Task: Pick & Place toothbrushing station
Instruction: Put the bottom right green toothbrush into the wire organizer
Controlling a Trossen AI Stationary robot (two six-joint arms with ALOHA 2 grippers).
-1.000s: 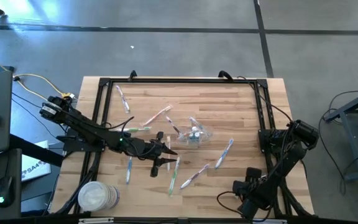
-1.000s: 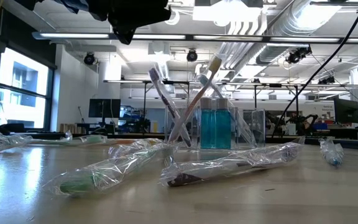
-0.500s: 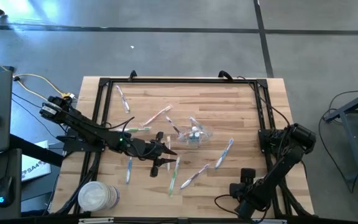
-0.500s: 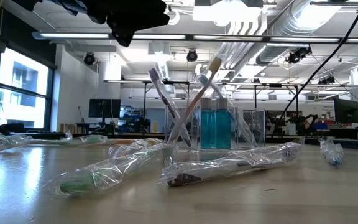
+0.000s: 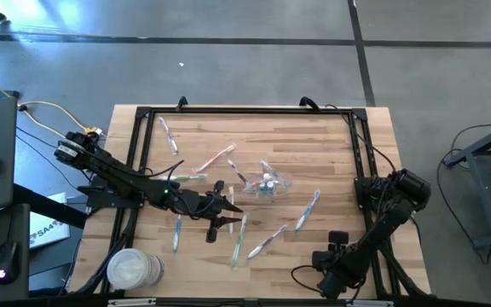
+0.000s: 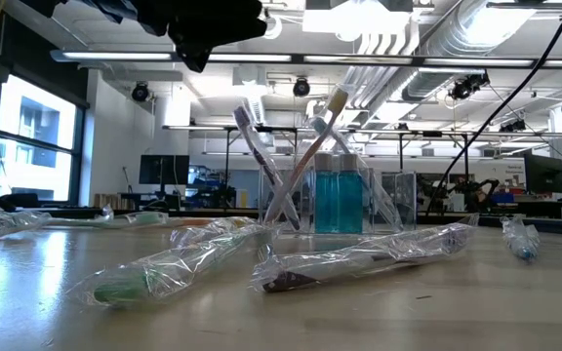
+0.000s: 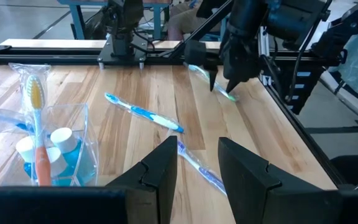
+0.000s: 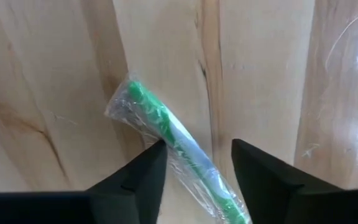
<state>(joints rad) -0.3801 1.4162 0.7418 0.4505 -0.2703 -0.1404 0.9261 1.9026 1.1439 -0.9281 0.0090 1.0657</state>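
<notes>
A green toothbrush [image 8: 166, 134] in a clear wrapper lies flat on the wood near the table's near right corner. My right gripper [image 8: 197, 152] points down over it, open, with one finger on each side of the handle; whether a finger meets the wrapper I cannot tell. It also shows in the left wrist view as my right gripper [image 7: 222, 84] above the toothbrush's green end [image 7: 227, 93]. My left gripper [image 5: 233, 213] hovers open over mid-table, nothing between its fingers. The transparent container [image 7: 48, 149] stands beside it, with a toothbrush and tubes inside.
Several wrapped toothbrushes lie loose on the table, among them a blue one [image 5: 309, 209] and a pink one [image 5: 267, 241]. A black frame rail [image 5: 361, 162] runs around the tabletop. A stack of clear round lids [image 5: 135, 271] sits at the near left corner.
My right gripper has gone a little toward the table's left edge and down, closer to the green toothbrush. The toothbrushes and the container lie as before.
</notes>
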